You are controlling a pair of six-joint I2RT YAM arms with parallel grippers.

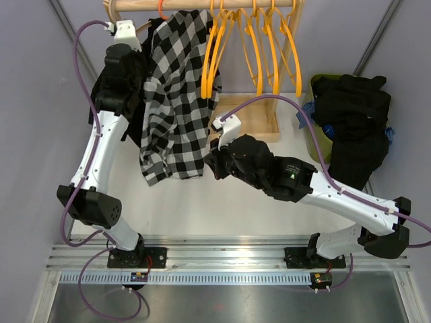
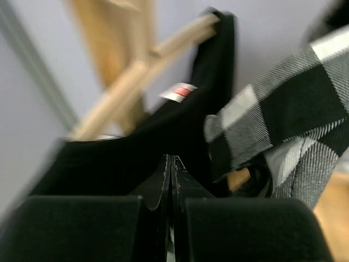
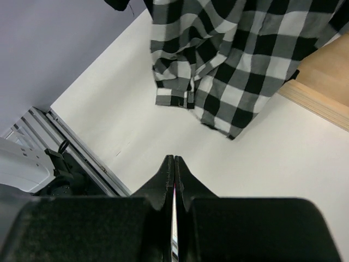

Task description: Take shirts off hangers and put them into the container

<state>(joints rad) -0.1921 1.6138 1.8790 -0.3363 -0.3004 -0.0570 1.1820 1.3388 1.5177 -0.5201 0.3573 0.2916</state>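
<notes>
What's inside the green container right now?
The container holds black shirts, heaped above its rim and draping over it. Beside them peeks something blue. The bottom and the shirt count are hidden.

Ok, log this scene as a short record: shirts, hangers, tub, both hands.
checked shirt: hanging from the rack, left of the bare hangers
black shirt: on the rack, beside the checked shirt
bare hangers: several, orange, on the rack
tub: at the right of the table
black shirts: piled in the tub, spilling over its rim
left hand: shut, up by the black shirt, nothing seen between its fingers
right hand: shut, empty, over the table near the checked shirt's hem
</notes>
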